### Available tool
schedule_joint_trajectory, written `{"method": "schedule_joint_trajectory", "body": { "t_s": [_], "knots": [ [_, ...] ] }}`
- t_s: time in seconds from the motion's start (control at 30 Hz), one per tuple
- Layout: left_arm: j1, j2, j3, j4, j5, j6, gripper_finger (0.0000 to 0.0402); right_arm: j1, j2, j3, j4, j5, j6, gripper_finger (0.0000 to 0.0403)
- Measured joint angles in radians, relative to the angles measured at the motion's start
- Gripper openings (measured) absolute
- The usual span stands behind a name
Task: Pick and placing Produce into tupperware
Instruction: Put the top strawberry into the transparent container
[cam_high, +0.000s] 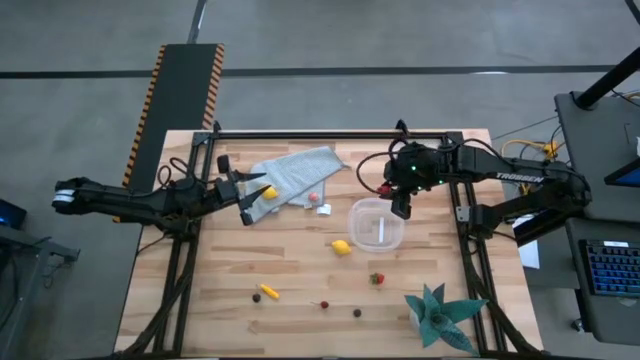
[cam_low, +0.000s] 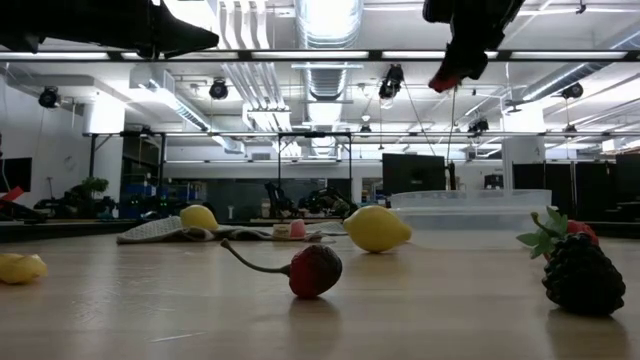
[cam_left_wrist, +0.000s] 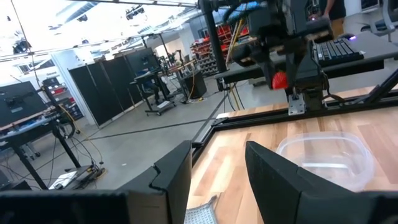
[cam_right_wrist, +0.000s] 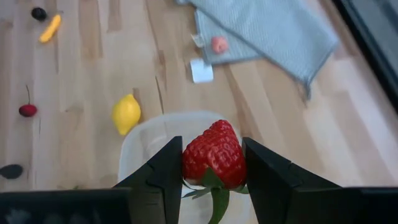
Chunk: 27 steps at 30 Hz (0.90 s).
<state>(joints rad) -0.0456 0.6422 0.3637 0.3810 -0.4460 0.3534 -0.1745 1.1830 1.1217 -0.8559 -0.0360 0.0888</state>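
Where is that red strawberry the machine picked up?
The strawberry is clamped in the right gripper, hanging just above the clear tupperware on the table's right half, with a lemon lying beside the tub.

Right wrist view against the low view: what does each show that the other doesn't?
Only the right wrist view: the white block. Only the low view: a blackberry near the camera. Both: the right hand shut on a strawberry, above the tupperware, the lemon beside the tupperware, the cherry and the cloth.
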Motion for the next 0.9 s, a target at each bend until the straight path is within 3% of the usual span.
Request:
{"method": "schedule_joint_trajectory", "body": {
  "t_s": [0.9],
  "knots": [
    [0.0,0.005,-0.002,0.005,0.0,0.003,0.0137,0.014,0.331,-0.003,-0.078,-0.026,0.009,0.0131]
  ]
}}
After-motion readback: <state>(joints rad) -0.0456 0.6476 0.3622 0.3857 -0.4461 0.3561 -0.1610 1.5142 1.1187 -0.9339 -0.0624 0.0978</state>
